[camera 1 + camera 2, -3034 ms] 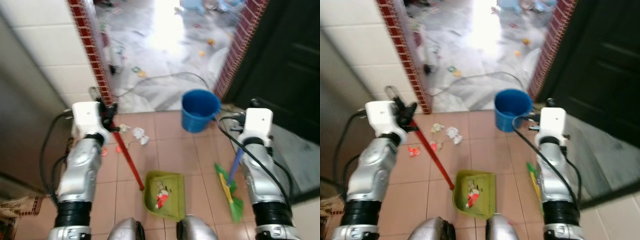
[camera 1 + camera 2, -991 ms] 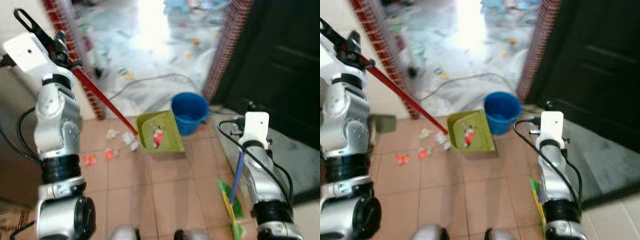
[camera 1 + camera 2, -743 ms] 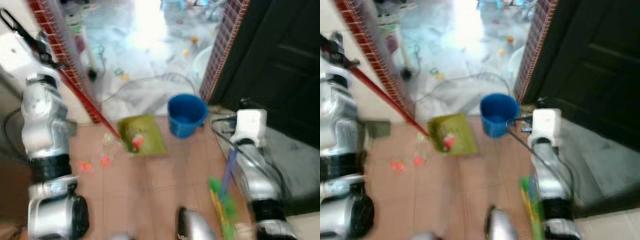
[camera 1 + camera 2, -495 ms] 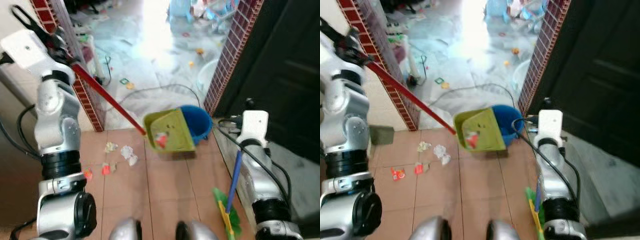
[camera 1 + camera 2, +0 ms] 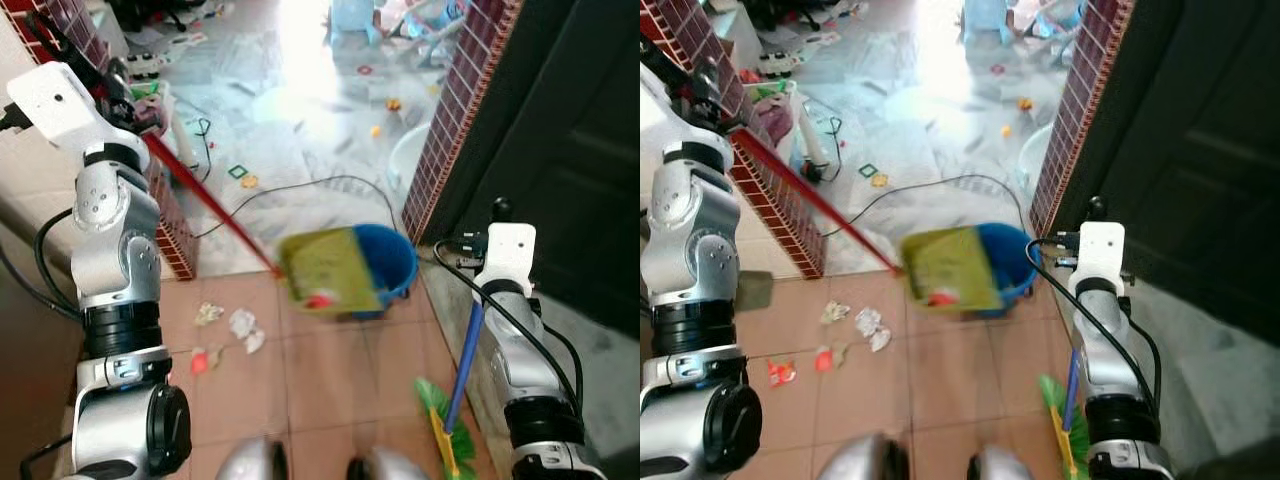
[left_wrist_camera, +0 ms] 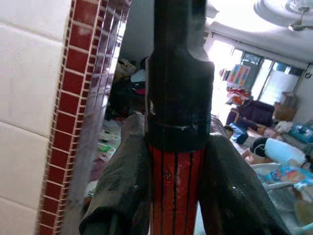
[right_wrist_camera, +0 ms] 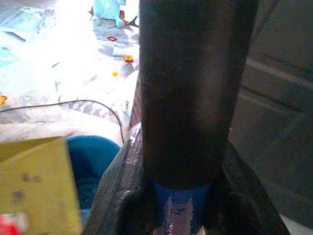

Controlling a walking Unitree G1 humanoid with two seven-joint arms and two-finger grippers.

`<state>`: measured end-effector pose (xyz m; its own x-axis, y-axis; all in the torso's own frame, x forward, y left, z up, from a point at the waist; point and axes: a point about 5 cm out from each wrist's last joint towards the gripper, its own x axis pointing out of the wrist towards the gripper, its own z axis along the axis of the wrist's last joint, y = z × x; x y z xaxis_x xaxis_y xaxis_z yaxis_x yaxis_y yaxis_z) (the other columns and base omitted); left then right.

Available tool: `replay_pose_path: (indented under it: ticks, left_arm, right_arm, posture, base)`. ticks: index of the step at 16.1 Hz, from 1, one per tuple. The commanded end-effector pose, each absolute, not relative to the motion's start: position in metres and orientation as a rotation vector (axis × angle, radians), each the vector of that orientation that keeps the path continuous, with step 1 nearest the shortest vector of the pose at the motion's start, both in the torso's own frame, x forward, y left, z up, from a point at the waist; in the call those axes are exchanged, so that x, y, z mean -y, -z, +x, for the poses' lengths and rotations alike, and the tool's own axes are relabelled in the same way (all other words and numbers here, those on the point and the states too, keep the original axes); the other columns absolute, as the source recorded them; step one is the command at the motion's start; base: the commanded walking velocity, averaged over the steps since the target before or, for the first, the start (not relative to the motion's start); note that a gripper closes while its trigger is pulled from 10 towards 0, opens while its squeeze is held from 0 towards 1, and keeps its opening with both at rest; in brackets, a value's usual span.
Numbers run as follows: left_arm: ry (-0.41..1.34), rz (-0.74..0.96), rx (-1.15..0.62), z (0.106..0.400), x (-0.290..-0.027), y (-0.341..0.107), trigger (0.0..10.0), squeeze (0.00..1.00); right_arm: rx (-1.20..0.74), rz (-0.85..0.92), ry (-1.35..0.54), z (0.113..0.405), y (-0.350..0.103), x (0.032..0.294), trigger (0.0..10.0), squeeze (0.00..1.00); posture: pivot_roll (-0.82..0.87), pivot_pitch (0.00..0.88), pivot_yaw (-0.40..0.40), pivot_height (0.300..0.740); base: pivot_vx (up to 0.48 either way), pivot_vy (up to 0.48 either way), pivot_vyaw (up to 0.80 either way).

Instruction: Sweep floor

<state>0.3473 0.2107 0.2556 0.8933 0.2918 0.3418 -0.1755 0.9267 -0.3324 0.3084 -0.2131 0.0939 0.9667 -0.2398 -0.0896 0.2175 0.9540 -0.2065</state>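
Observation:
A green dustpan (image 5: 330,268) with red scraps in it hangs, blurred, against the near rim of the blue bucket (image 5: 398,262). Its long red handle (image 5: 205,200) runs up to my raised left gripper (image 5: 112,88), which is shut on the handle's red-and-black grip (image 6: 177,186). My right gripper (image 5: 497,215) is shut on the blue stick (image 7: 180,205) of a broom (image 5: 462,350). The broom's green bristles (image 5: 438,418) rest on the tiles by my right side. Crumpled paper and red litter (image 5: 238,325) lie on the tiles left of the bucket.
Red-brick pillars (image 5: 455,110) frame a doorway into a bright room strewn with toys and scraps. A black cable (image 5: 300,190) loops across its floor. A dark door (image 5: 570,150) stands at the right, and a white basin (image 5: 408,160) sits beside the right pillar.
The camera has moved toward the doorway. My left arm lifted the dustpan off the tiles and carried it across to the bucket's rim. The right gripper still holds the broom.

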Motion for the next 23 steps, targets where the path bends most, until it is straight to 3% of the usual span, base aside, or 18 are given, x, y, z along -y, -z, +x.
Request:
replay_pose_path:
  ticks: [1,15,23]
  left_arm:
    - [-0.281,-0.279,0.482,0.342,-0.221,-0.272,10.0,0.0]
    - [-0.256,-0.211,0.489,0.342,-0.211,-0.266,10.0,0.0]
    - [-0.051,-0.095,0.479,0.343,-0.16,-0.245,10.0,0.0]
  right_arm:
    - [-0.081,-0.192,0.207,0.312,-0.1,0.205,10.0,0.0]
    - [-0.083,-0.19,0.191,0.314,-0.098,0.202,10.0,0.0]
    - [-0.079,-0.184,0.182,0.316,-0.098,0.199,10.0,0.0]
  posture:
    - [-0.06,0.094,0.039,0.74]
    - [-0.06,0.094,0.035,0.74]
    - [-0.06,0.101,0.036,0.74]
  base:
    - [0.469,0.0,0.0]
    - [0.47,0.0,0.0]
    - [0.0,0.0,0.0]
